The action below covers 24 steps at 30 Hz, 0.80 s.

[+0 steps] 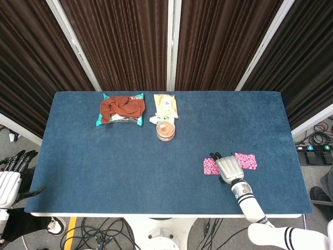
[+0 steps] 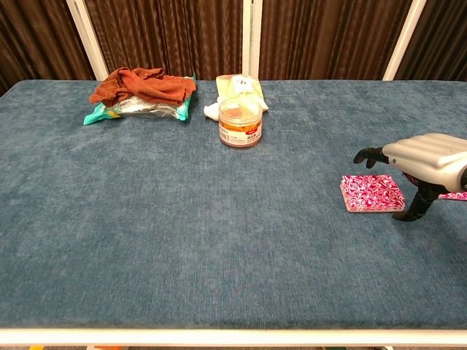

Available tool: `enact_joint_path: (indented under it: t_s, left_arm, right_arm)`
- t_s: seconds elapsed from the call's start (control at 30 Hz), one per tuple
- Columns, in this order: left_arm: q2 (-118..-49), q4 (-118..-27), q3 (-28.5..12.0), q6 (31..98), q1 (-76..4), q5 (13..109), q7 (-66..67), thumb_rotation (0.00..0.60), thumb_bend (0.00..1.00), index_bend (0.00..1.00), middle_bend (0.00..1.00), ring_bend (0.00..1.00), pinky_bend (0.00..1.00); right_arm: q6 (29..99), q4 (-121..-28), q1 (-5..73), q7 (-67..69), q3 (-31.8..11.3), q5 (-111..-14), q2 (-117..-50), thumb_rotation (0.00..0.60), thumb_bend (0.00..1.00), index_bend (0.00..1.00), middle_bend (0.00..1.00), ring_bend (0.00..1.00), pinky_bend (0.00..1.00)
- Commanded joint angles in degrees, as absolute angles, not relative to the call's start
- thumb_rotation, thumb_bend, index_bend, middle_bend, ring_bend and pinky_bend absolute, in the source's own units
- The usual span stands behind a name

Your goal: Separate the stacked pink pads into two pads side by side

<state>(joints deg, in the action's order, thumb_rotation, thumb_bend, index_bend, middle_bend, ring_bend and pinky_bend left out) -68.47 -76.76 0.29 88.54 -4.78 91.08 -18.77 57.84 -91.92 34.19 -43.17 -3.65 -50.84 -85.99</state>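
Observation:
Two pink patterned pads lie flat on the blue table, side by side with a gap between them. The left pad (image 1: 210, 166) (image 2: 371, 193) sits partly under my right hand (image 1: 228, 169) (image 2: 419, 157), which hovers over its right end with fingers spread and holding nothing. The right pad (image 1: 246, 161) (image 2: 456, 195) lies just beyond that hand; in the chest view only a sliver of it shows past the wrist. My left hand (image 1: 11, 179) hangs off the table's left edge, fingers apart and empty.
At the back of the table (image 1: 104, 166) lie a teal packet with a brown cloth (image 1: 122, 109) (image 2: 139, 86) on it, a yellow packet (image 1: 166, 104) (image 2: 239, 89) and an orange tub (image 1: 165, 130) (image 2: 241, 122).

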Motion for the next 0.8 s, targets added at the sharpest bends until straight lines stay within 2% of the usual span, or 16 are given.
enact_joint_path:
  t_s: [0.03, 0.8]
  left_arm:
    - [-68.53, -76.58, 0.26, 88.49, -4.76, 90.98, -18.93, 0.6, 0.01, 0.11, 0.1, 0.0, 0.13]
    - [-68.77, -75.99, 0.08, 88.77, -4.59, 90.93, -18.82, 0.6, 0.02, 0.11, 0.1, 0.0, 0.13]
  right_arm:
    - [58.35, -91.55, 34.58, -43.7, -3.68, -49.97, -86.54, 0.6, 0.12, 0.15, 0.19, 0.79, 0.87]
    - [58.91, -89.38, 36.91, -44.44, -2.87, -47.41, -88.65, 0.6, 0.15, 0.24, 0.25, 0.78, 0.87]
